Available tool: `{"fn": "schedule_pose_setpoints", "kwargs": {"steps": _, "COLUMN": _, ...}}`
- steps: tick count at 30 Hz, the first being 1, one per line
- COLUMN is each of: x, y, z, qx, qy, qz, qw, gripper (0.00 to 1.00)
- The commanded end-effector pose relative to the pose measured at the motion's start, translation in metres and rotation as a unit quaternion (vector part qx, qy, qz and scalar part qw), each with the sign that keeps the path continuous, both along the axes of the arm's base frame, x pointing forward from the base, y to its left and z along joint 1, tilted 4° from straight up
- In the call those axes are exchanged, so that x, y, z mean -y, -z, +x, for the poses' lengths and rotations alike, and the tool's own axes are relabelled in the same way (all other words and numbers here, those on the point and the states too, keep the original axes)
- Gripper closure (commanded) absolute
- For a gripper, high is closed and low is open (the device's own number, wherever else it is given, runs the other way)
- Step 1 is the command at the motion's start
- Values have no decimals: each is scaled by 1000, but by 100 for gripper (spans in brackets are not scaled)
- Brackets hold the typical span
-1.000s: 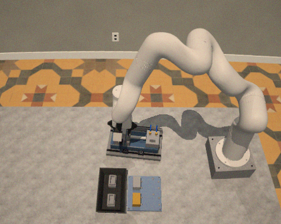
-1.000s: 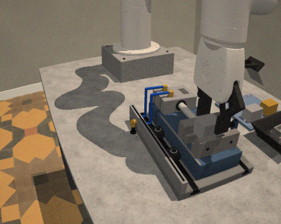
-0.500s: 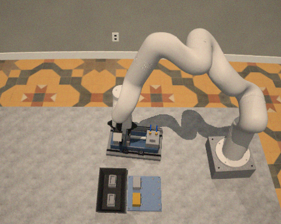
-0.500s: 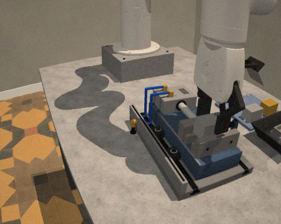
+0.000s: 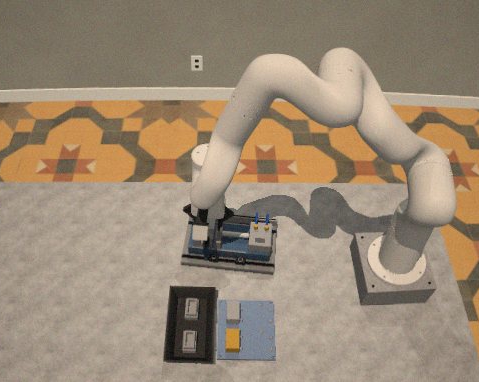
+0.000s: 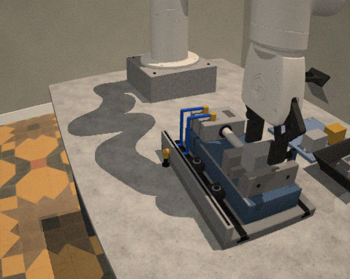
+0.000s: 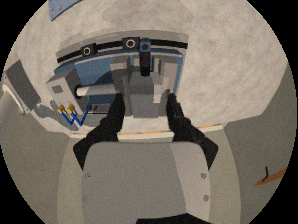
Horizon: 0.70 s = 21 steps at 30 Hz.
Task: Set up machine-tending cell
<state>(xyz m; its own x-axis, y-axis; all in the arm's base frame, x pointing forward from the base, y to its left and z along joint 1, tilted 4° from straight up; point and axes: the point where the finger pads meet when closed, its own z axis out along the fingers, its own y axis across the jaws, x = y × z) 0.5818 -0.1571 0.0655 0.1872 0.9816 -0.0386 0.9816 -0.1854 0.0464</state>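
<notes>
Aluminium blank (image 6: 255, 158) in vise (image 6: 267, 204) (wrist view: gripper (image 7: 148, 117) parted).

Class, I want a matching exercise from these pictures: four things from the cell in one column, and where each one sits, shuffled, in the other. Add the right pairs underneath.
Things
1. brass blank
2. two finished parts
3. aluminium blank between the open fingers of the gripper
4. blue hoses

Places
A. in the vise opening
B. on the end block far from the gripper
C. on the infeed plate
D. in the outfeed tray

Pairs: 1-C, 2-D, 3-A, 4-B
</notes>
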Motion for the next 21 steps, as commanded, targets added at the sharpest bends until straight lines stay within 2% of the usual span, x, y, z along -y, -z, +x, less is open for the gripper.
{"fn": "schedule_pose_setpoints", "kwargs": {"steps": 1, "x": 0, "y": -4, "z": 1, "qx": 1, "qy": 0, "qz": 0, "qw": 1000, "gripper": 31}}
{"fn": "schedule_pose_setpoints", "kwargs": {"steps": 16, "x": -2, "y": -46, "z": -1, "qx": 1, "qy": 0, "qz": 0, "qw": 1000, "gripper": 31}}
{"fn": "schedule_pose_setpoints", "kwargs": {"steps": 18, "x": -2, "y": -46, "z": -1, "qx": 1, "qy": 0, "qz": 0, "qw": 1000, "gripper": 31}}
{"fn": "schedule_pose_setpoints", "kwargs": {"steps": 21, "x": -2, "y": -55, "z": -1, "qx": 1, "qy": 0, "qz": 0, "qw": 1000, "gripper": 31}}
